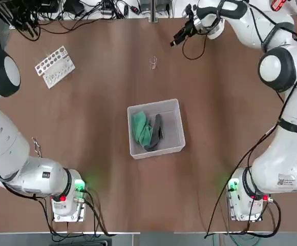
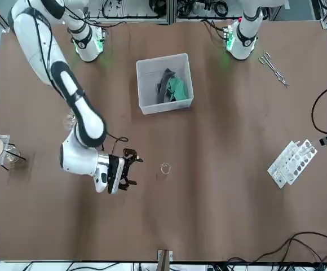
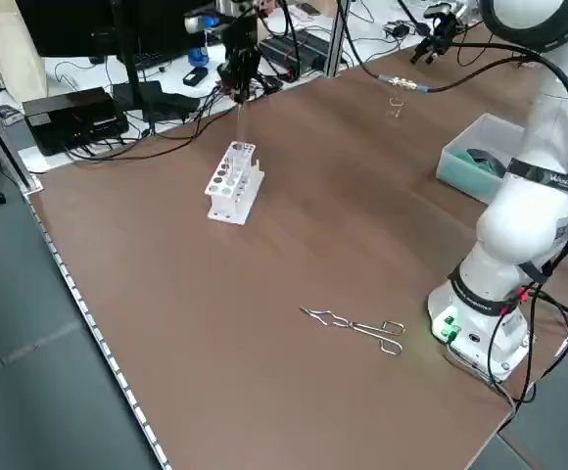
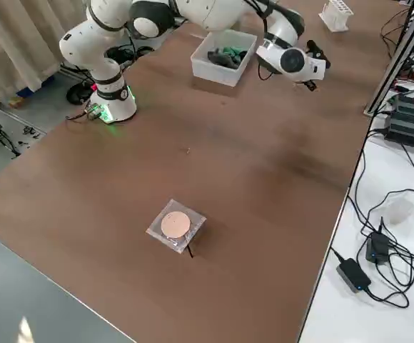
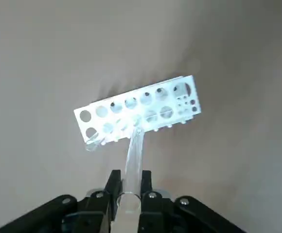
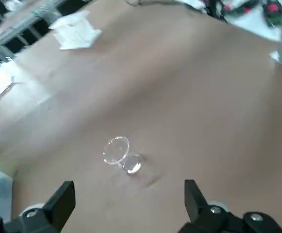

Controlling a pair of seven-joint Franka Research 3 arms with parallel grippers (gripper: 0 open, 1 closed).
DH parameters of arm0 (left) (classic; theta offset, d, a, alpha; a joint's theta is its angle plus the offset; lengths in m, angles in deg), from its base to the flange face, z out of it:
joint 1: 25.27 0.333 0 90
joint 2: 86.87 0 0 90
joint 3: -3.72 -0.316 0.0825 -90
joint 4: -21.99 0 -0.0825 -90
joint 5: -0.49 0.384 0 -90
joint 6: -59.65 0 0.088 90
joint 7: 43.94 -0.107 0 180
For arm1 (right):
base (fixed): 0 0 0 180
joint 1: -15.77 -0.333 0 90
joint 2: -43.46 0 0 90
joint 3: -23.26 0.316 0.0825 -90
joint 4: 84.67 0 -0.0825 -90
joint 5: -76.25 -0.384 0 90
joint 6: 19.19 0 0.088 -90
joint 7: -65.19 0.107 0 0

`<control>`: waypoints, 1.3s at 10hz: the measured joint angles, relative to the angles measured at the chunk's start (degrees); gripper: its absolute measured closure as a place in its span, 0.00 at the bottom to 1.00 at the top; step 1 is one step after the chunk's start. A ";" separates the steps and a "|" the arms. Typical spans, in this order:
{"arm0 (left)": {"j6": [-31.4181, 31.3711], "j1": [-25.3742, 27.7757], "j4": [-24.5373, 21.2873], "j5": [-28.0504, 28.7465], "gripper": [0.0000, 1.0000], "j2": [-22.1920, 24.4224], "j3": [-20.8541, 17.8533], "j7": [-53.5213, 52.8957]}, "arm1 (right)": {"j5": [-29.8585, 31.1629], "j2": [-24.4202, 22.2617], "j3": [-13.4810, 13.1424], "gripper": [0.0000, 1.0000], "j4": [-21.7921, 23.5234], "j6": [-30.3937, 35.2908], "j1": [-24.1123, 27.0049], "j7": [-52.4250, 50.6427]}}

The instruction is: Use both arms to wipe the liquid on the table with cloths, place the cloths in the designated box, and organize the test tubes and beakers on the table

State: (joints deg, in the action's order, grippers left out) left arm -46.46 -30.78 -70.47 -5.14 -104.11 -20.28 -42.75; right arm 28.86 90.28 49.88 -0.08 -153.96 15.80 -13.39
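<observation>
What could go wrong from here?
1. The left gripper holds a test tube upright above the white rack; if it is off a hole, the glass may hit the rack top.
2. The open right gripper faces the small clear beaker; a finger could knock it over.

Overhead cam looks straight down, front cam faces the robot from across; both share the box (image 1: pixel 155 128) mid-table. Side cams are raised diagonals, wrist cams close-up.
</observation>
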 joint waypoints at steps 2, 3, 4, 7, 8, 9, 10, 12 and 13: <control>-2.07 0.08 -1.82 -0.12 0.79 -0.15 -1.20 -1.80 | -5.33 1.60 0.11 0.01 -0.15 3.92 0.02 -11.60; -2.36 0.10 -2.18 -0.12 0.79 -0.26 -1.26 -1.84 | -7.54 2.17 -0.01 0.01 -0.18 5.98 0.03 -16.01; -2.48 0.10 -2.26 -0.24 0.79 -0.56 -1.26 -1.84 | -10.09 2.79 -0.40 0.01 -0.23 8.30 0.12 -20.50; -3.42 0.18 -2.35 -1.41 0.79 -2.07 -1.32 -1.85 | -22.03 7.39 -1.32 0.01 -0.24 12.12 0.19 -39.32; -3.49 0.36 -2.32 -1.41 0.79 -2.07 -1.51 -1.85 | -24.20 9.41 -1.44 0.01 -0.39 12.24 0.09 -43.09; -3.55 0.66 -2.50 -1.41 0.79 -2.24 -1.55 -1.85 | -25.27 11.66 -1.45 0.01 -1.16 12.54 -0.19 -46.16; -3.86 0.88 -2.56 -1.42 0.79 -2.55 -1.55 -1.86 | -26.67 13.42 -1.44 0.01 -2.32 12.75 -0.91 -48.40; -4.20 0.91 -2.61 -1.45 0.79 -3.12 -1.54 -1.87 | -30.01 15.38 -1.48 0.01 -4.15 11.95 -2.47 -54.12; -4.29 0.90 -2.61 -1.45 0.77 -3.35 -1.51 -1.87 | -32.66 16.01 -1.51 0.01 -4.99 10.26 -3.26 -59.77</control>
State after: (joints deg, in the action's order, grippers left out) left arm -50.75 -29.88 -73.09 -6.59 -107.46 -21.79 -44.62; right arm -3.81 106.29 48.37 -5.07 -143.71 12.54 -73.16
